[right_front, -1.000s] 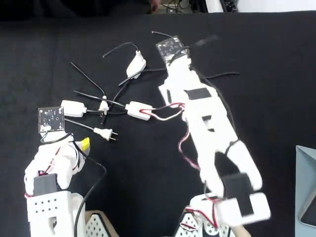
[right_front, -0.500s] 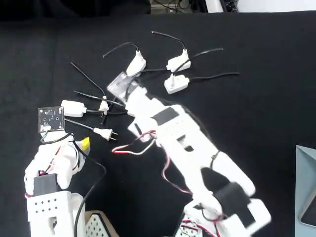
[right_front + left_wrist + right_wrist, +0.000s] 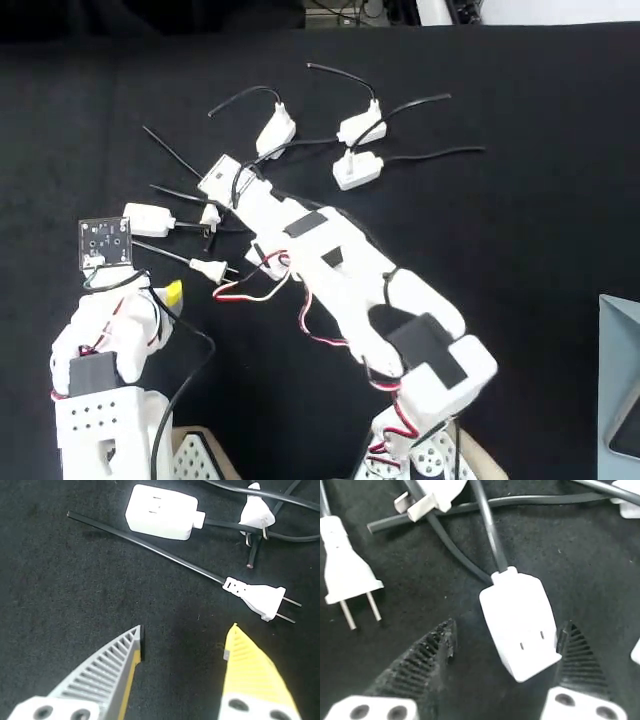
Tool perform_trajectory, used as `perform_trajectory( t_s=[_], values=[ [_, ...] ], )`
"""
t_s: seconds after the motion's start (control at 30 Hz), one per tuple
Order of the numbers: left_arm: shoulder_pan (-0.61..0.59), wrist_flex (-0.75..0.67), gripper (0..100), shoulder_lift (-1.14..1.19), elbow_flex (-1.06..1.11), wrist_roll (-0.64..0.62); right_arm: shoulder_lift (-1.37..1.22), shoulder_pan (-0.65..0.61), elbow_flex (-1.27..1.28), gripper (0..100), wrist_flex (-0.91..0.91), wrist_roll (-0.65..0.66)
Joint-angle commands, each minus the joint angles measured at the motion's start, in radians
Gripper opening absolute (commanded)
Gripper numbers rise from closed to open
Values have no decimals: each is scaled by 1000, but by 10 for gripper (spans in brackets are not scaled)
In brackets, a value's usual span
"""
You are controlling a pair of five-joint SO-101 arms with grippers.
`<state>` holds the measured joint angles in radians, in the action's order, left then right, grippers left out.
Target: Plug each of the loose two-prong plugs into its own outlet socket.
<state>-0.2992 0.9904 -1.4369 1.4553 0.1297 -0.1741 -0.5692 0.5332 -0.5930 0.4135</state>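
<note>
The right gripper (image 3: 507, 626) is hanging wide open and empty above the outlet socket (image 3: 515, 605), a finger either side, while the loose plug (image 3: 207, 268) is lying at two o'clock of the open, empty left gripper (image 3: 186, 627).

No lettering, number or sign can be read in any view. The white rectangular plastic outlet socket (image 3: 520, 625) shows two small slots on its face, and the flat white plastic two-prong plug (image 3: 257, 598) on the black cloth surface (image 3: 75, 580) has moulded marks too small to make out.
</note>
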Motion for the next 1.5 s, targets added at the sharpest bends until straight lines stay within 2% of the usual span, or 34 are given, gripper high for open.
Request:
perform_trajectory(
  t_s=[0.0, 0.1, 0.33, 0.57, 0.9, 1.03, 1.13, 1.27, 1.33, 1.47],
  values=[
    [-2, -20, 267, -8, -2, 5, -36, -6, -58, 308, 32, 12],
    [-2, -20, 267, -8, -2, 5, -51, 17, -61, 284, 60, 8],
    [-2, -20, 267, -8, -1, 5, -38, 94, -62, 64, 160, 8],
    [-2, -20, 267, -8, -1, 5, 130, 95, -1, 12, 130, 6],
    [-19, -12, 267, -9, -30, -2, 536, -32, 220, 12, -110, 6],
    [-125, 2, 267, -9, -105, -3, 659, -138, 349, 12, -170, 6],
    [-219, 80, 269, -9, -205, -3, 707, -209, 429, 12, -203, 11],
    [-315, 201, 270, -9, -349, 0, 697, -239, 455, 18, -207, 14],
    [-334, 249, 270, -9, -400, -2, 685, -238, 443, 79, -227, 8],
    [-343, 292, 269, -9, -427, -3, 671, -222, 361, 295, -311, -28]
  ],
)
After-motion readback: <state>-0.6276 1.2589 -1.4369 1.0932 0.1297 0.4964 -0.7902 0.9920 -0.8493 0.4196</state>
